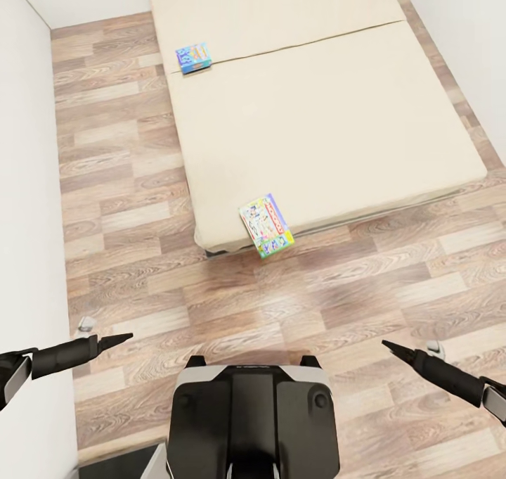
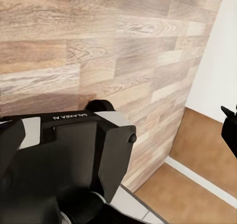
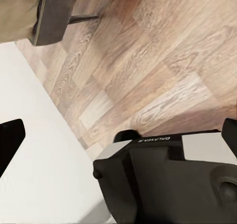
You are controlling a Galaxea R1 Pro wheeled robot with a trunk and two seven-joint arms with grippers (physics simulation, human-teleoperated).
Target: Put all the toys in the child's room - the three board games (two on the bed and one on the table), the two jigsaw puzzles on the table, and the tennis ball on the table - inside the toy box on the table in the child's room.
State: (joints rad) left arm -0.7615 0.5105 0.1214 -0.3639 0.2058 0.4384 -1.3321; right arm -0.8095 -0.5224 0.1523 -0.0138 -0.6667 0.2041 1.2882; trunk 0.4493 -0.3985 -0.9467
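Observation:
Two board games lie on the beige bed (image 1: 316,113). A light blue one (image 1: 192,57) rests at the bed's far left edge, and a white and red one (image 1: 266,225) overhangs its near corner. My left gripper (image 1: 116,339) hangs low over the floor at the left. My right gripper (image 1: 397,350) hangs at the right. Both are open and hold nothing, well short of the bed. In the right wrist view two dark fingers show at the frame's edges. The table, toy box, jigsaw puzzles and tennis ball are out of view.
Wood-plank floor (image 1: 337,303) lies between me and the bed. A white wall (image 1: 28,183) runs close along the left, another wall (image 1: 471,15) at the far right. My own base (image 1: 253,416) shows at the bottom of the head view.

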